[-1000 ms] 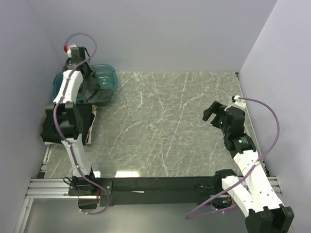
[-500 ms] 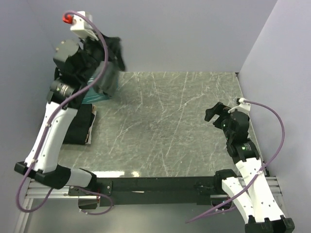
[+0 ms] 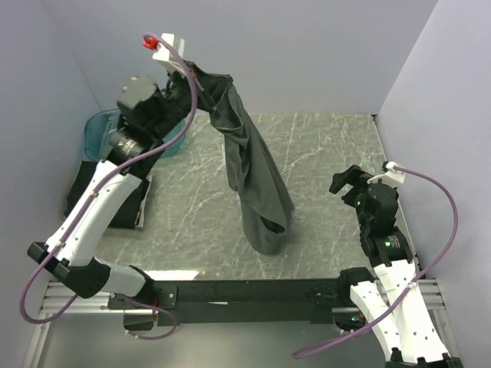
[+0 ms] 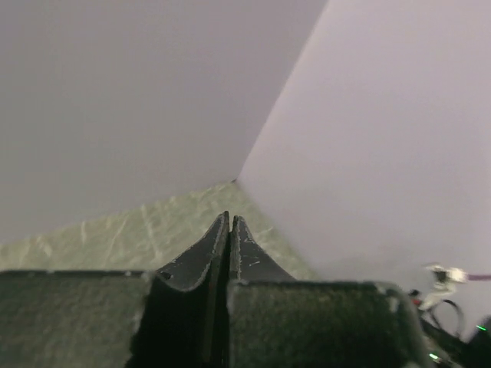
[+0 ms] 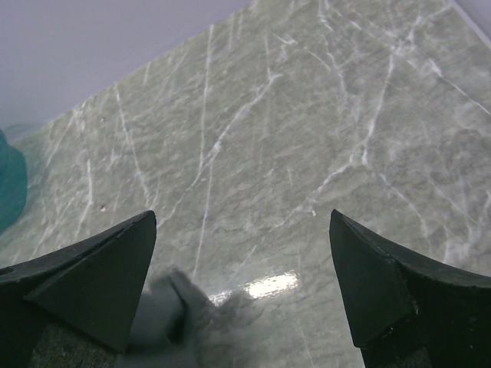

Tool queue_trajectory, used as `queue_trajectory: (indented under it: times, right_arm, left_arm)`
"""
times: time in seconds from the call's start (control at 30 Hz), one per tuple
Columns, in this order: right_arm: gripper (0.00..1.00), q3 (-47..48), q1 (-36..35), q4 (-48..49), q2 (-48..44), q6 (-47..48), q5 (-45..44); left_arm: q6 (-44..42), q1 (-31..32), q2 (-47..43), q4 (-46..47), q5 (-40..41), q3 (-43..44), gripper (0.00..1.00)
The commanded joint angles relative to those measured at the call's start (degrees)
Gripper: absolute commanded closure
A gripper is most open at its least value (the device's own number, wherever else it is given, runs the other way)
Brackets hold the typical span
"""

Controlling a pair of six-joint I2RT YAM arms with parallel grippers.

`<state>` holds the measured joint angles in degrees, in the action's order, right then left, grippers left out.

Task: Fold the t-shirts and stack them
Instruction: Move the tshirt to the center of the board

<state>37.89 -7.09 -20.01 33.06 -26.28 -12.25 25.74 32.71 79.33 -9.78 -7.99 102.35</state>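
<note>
My left gripper (image 3: 201,83) is raised high above the table's back left and is shut on the top of a dark charcoal t-shirt (image 3: 253,180). The shirt hangs down in a long drape, and its lower end reaches the table's middle. In the left wrist view the fingertips (image 4: 230,221) are pressed together, with the gripper's own dark finger bodies below them. My right gripper (image 3: 347,182) is open and empty at the right side. In its wrist view (image 5: 242,230) the blurred grey shirt hem (image 5: 180,314) shows by the left finger. A folded dark t-shirt (image 3: 123,205) lies at the left edge.
A translucent teal tub (image 3: 96,132) stands at the back left corner, partly behind my left arm. It also shows as a teal sliver in the right wrist view (image 5: 9,188). Grey walls close in the marbled table (image 3: 322,146) on three sides.
My left arm has lifted the t-shirt out of the tub and swung it up and right, so it now hangs over the table's middle. My right gripper drifted slightly right.
</note>
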Motion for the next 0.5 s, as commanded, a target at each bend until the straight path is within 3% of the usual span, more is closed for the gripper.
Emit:
queue_trajectory:
  times: [0.0,0.1,0.13,0.17,0.23,0.37,0.47]
  right_arm:
    - [0.00,-0.2,0.2,-0.4,0.0,-0.6,-3.2]
    - [0.00,0.5,0.3,-0.7,1.7,-0.4,-2.3]
    - [0.00,0.7,0.3,-0.9,2.5,-0.3,-2.1]
    - [0.00,1.0,0.2,-1.3,3.1,-0.3,-1.6]
    - [0.00,1.3,0.2,-1.3,4.4,-0.1,-0.9]
    - [0.00,1.3,0.2,-1.7,6.5,-0.3,0.2]
    - [0.00,1.6,0.3,-3.1,7.9,-1.2,0.6]
  left_arm:
    - [1.0,-0.3,0.2,4.3,13.2,-9.0,0.93]
    - [3.3,-1.1,2.7,3.0,26.1,-16.8,0.70]
    - [5.4,-1.9,3.9,1.8,28.1,-17.7,0.57]
    - [6.8,-2.6,5.3,-0.5,29.3,-18.1,0.27]
    - [10.5,-4.8,9.8,-8.4,32.2,-16.7,0.01]
    - [12.1,-5.6,13.0,-13.7,33.2,-17.0,0.01]
    - [13.2,-5.6,10.6,-9.9,26.9,-24.7,0.01]
